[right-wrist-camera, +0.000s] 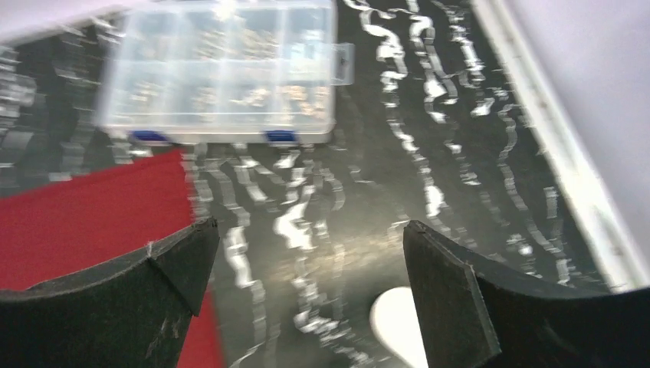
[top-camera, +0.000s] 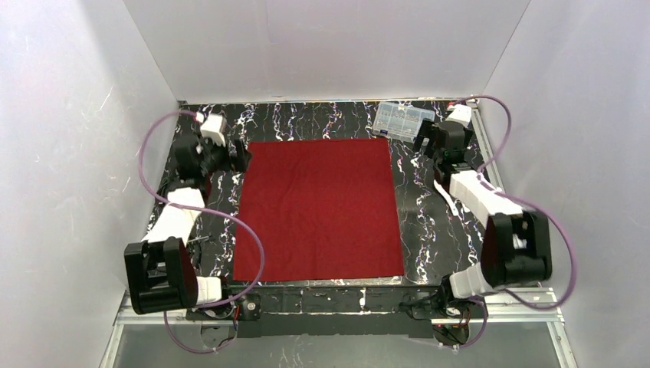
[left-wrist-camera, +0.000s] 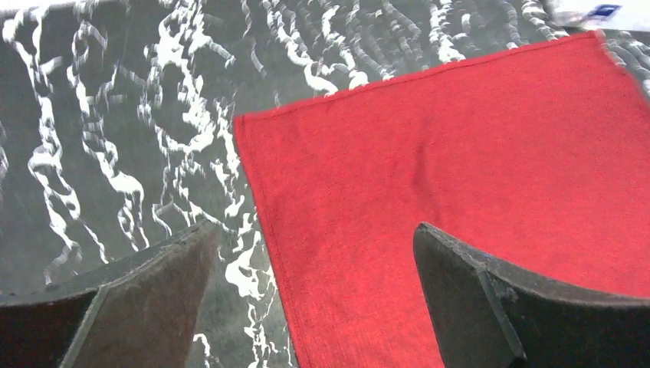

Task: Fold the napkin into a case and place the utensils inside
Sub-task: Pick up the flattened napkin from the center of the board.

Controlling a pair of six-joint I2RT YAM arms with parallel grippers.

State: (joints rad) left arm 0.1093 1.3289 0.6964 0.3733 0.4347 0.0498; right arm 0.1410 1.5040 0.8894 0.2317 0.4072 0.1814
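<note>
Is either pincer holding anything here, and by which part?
Nothing is held. The left pincer stands open over the napkin at its far-left corner; the right pincer stands open over the table beside it.

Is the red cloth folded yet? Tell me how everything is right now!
napkin, flat and unfolded on the table.
left gripper, open, over the napkin's edge, holding nothing.
right gripper, open, holding nothing.
clear box, lid shut.
white utensil, lying on the table, partly hidden.
</note>
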